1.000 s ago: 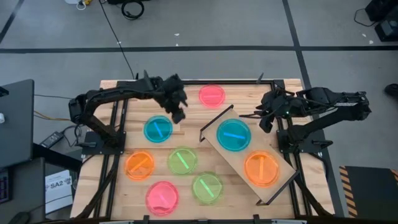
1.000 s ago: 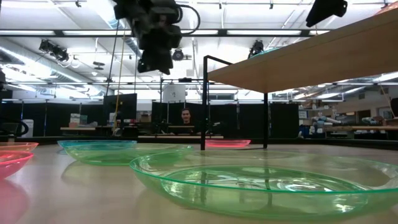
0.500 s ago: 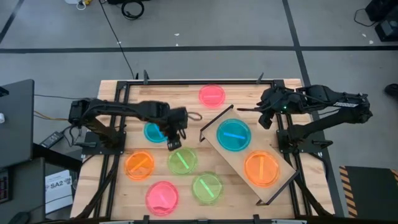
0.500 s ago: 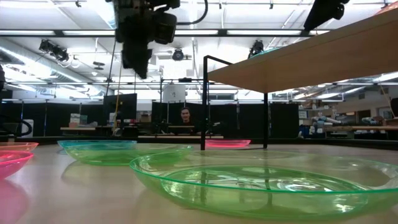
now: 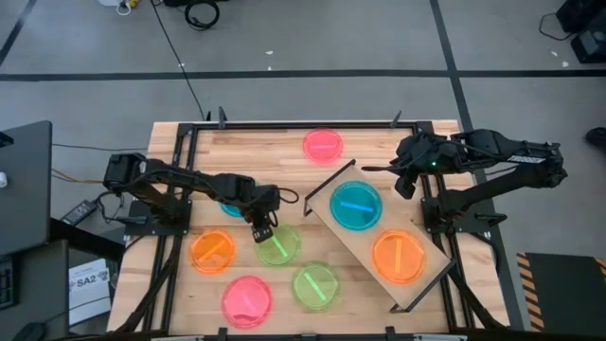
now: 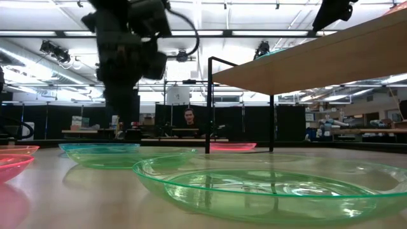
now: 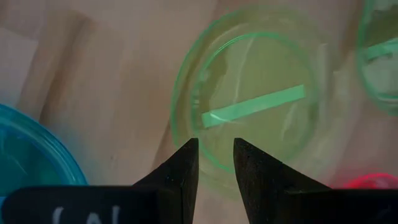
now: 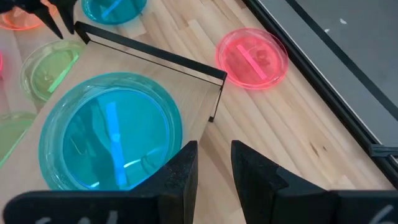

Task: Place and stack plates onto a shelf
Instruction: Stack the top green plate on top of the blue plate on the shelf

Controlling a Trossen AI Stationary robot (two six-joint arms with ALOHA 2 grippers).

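Observation:
My left gripper [image 5: 261, 228] [image 7: 216, 154] is open by a narrow gap. It hangs low over the rim of a green plate [image 5: 277, 244] [image 7: 249, 106] lying flat on the table, at the side facing a blue plate [image 5: 227, 203] that my arm mostly hides. In the low view the left gripper [image 6: 127, 130] stands just behind the green plate [image 6: 140, 156]. My right gripper [image 5: 402, 182] [image 8: 214, 155], also narrowly open, waits high up beside the far end of the shelf [image 5: 333, 183]. The shelf carries a blue plate [image 5: 356, 206] [image 8: 109, 140] and an orange plate [image 5: 398, 256].
On the table lie a pink plate [image 5: 323, 145] near the far edge, an orange plate [image 5: 213, 251], another pink plate [image 5: 246, 300] and a second green plate [image 5: 314, 284] toward the near edge. The shelf stands slantwise on the right half.
My left gripper has swung from the far side of the table, beside the table's blue plate, toward the near edge and down, ending low over the green plate's rim. The plates have not moved.

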